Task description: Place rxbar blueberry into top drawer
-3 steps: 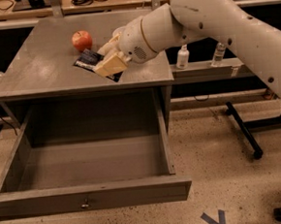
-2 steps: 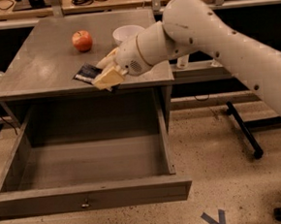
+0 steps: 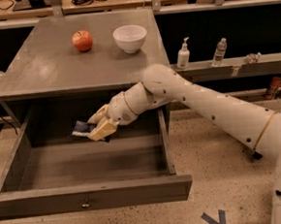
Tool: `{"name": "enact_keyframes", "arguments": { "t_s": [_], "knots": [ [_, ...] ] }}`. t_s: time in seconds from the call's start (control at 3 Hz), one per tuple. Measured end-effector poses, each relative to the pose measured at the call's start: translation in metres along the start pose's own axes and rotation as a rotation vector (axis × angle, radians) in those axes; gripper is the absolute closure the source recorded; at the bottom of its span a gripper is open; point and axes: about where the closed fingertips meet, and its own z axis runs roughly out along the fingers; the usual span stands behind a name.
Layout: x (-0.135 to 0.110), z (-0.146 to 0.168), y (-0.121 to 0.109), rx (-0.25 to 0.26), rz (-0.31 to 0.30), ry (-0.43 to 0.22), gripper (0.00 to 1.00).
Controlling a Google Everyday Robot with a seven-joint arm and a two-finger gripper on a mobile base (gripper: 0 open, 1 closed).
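1. Since the last look, the bar [image 3: 80,129] and the gripper [image 3: 96,130] have dropped off the tabletop. They used to be up by the table's front edge, and now they hang below it, inside the open drawer [image 3: 137,191].
2. Where the bar is: in the air, over the back half of the drawer floor and not touching it, as far as I can tell. It's in front of the table's [image 3: 54,67] front edge, a bit toward picture-left of the drawer's middle.
3. Grip: the fingers are pinched onto one end of the bar, and the rest of the dark wrapper pokes out past the tips.
4. The bit that matters: the bar sticks out from the gripper toward picture-left. It's about level, with its long axis along the drawer's width. The floor is right below, so I'd say letting go (or lowering a touch first) should land it flat inside. Only one arm here, reaching in from the right side of the picture.
5. Writing: there's a pale patch on the wrapper, but I can't read it.
6. Further out: apple [image 3: 82,40] and white bowl [image 3: 130,38] sit apart on the table, well back from the front edge. The drawer's knob [image 3: 86,204] is at the centre of the front panel. Two bottles [image 3: 183,55] stand on the ledge behind the arm, with unreadable labels.
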Motion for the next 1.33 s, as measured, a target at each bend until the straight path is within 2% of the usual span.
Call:
{"name": "enact_keyframes", "arguments": {
  "t_s": [0.33, 0.67, 1.0, 1.33],
  "knots": [
    [0.032, 0.034, 0.007, -0.082, 0.003, 0.047, 1.00],
    [0.068, 0.045, 0.008, -0.051, 0.015, 0.160, 0.79],
    [0.084, 0.034, 0.015, 0.086, 0.057, 0.234, 0.56],
    [0.091, 0.038, 0.018, 0.156, 0.122, 0.213, 0.33]
  ]
}}
